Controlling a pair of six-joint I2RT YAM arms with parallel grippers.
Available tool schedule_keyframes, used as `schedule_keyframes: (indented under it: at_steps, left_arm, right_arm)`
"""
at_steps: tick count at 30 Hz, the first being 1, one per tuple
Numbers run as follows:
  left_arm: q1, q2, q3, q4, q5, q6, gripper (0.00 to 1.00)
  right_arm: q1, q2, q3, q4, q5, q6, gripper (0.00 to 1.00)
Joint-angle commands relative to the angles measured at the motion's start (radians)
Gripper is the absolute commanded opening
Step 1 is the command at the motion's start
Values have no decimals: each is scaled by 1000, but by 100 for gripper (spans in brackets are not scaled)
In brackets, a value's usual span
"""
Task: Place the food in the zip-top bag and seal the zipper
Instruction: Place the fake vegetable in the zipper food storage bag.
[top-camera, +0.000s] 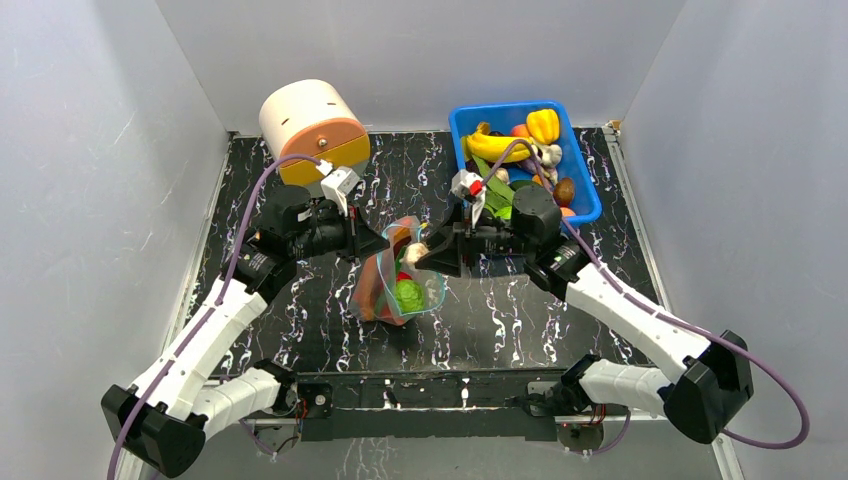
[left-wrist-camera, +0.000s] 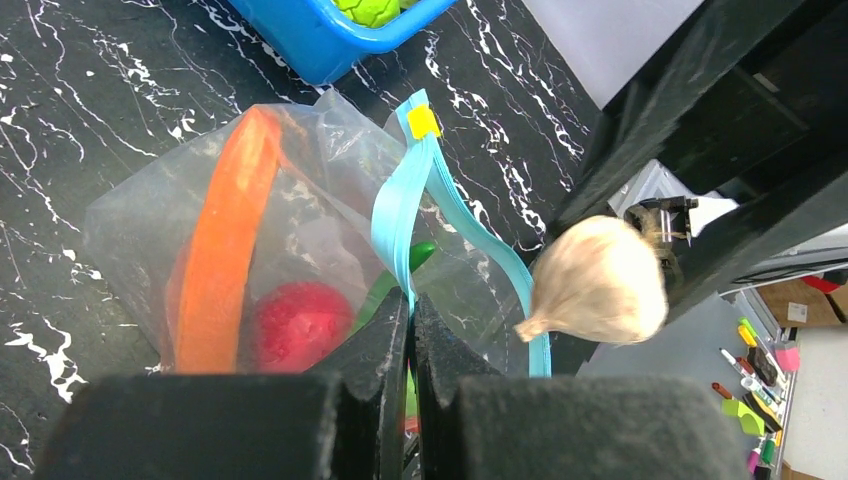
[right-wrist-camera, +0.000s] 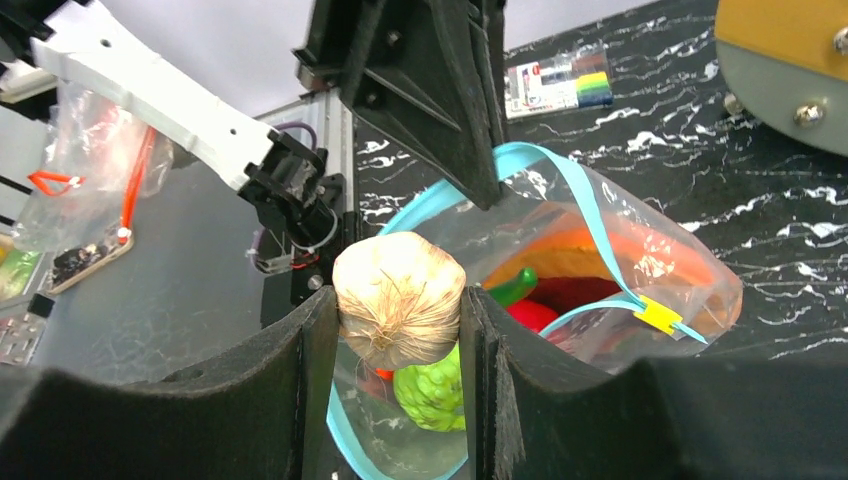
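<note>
Food in play: garlic bulb (right-wrist-camera: 400, 295), clamped betw. fingers of R gripper (right-wrist-camera: 400, 300). It hangs over the open mouth of the zip-top bag (right-wrist-camera: 650, 240), which sits mid table (top-camera: 520, 320) w/ other toy food (right-wrist-camera: 430, 395) inside. Top view: mouth lies just under bulb, toward 6 o'clock. L gripper (left-wrist-camera: 410, 305) is pinched tight on zipper (left-wrist-camera: 400, 210) at bag's 10 o'clock, propping rim. Judgement: straight drop; R arm nearer.

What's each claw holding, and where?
Left claw pinches the zip-top bag by its teal zipper strip; right claw clamps the garlic bulb across its sides.
</note>
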Motion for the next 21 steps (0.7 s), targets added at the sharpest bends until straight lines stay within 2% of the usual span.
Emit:
schedule_keyframes:
  at_steps: [1, 5, 9, 15, 18, 21]
  left_arm:
    - [-2, -23, 12, 17, 47, -5, 0]
    - [-2, -35, -14, 60, 68, -41, 0]
    - [-2, -35, -28, 72, 84, -53, 0]
    - [-2, -28, -26, 74, 92, -54, 0]
    - [-2, -30, -26, 63, 91, -47, 0]
    - [-2, -32, -25, 53, 85, -43, 0]
  right_arm:
    - [27, 21, 63, -53, 90, -91, 28]
    - [50, 51, 83, -167, 153, -200, 30]
    - [69, 76, 98, -188, 166, -211, 35]
    - [86, 86, 132, -220, 191, -217, 59]
    - [85, 66, 137, -226, 178, -227, 65]
    - [85, 47, 145, -243, 172, -251, 66]
